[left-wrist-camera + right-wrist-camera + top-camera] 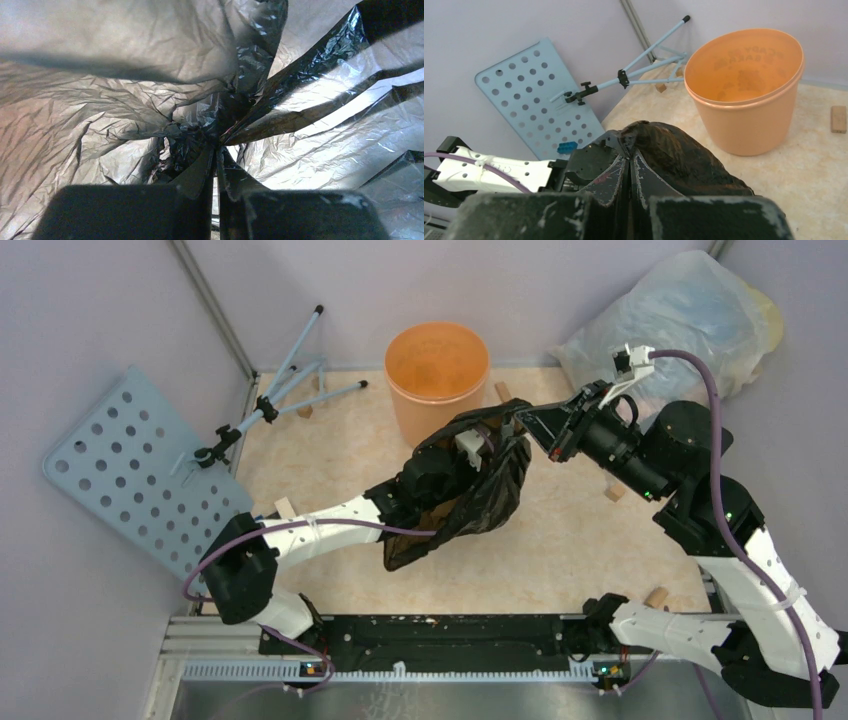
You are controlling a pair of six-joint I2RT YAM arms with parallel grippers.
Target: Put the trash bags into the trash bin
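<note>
Trash bag (470,490) hung crumpled above the desk (580,540), just in front of the orange trash bin (437,370). Left claw (216,160) pinched its film from inside and right claw (629,155) clamped its top edge, likely to lift it binward.

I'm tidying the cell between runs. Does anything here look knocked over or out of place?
Yes: the blue-grey perforated stand lies toppled at the far left, its tripod legs pointing sideways toward the back corner instead of standing. The orange bin stands upright, and nothing looks spilled.
</note>
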